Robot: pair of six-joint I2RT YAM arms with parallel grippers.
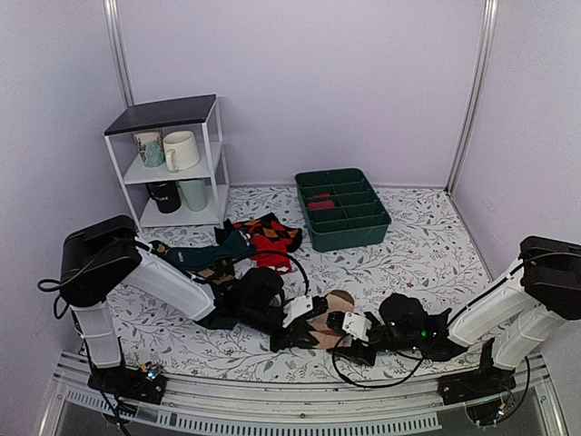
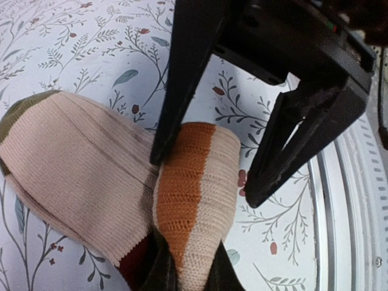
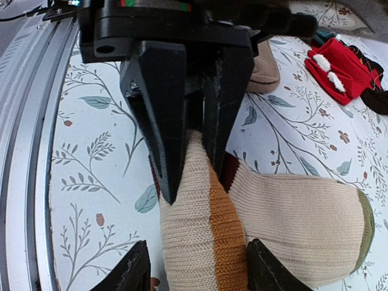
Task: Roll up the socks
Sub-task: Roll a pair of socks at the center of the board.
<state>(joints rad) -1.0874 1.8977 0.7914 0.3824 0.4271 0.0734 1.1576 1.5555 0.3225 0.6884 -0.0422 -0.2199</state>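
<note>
Pinching a fold of the socks (image 3: 291, 221) between the left fingers (image 3: 156, 115), closed tight on the knit where the beige leg meets the rust-orange and cream bands. Holding them flat on the leaf-printed worktop (image 1: 427, 259), close to its near edge and about midway between the two arm bases. Straddling the same banded end with the right fingers (image 2: 182, 79), standing roughly half open. Touching the crease in the fabric with one tip and resting the other on the worktop just beside the sock, gripping nothing. Showing an olive patch at the end of the beige part away from the fingers, and a maroon patch beside the bands. Working well apart from the green divided tray (image 1: 349, 238) at far centre-right, the white shelf unit (image 1: 163, 115) with mugs at far left, and the red-and-black argyle socks (image 1: 272, 234) lying between those two, nearer than both.
</note>
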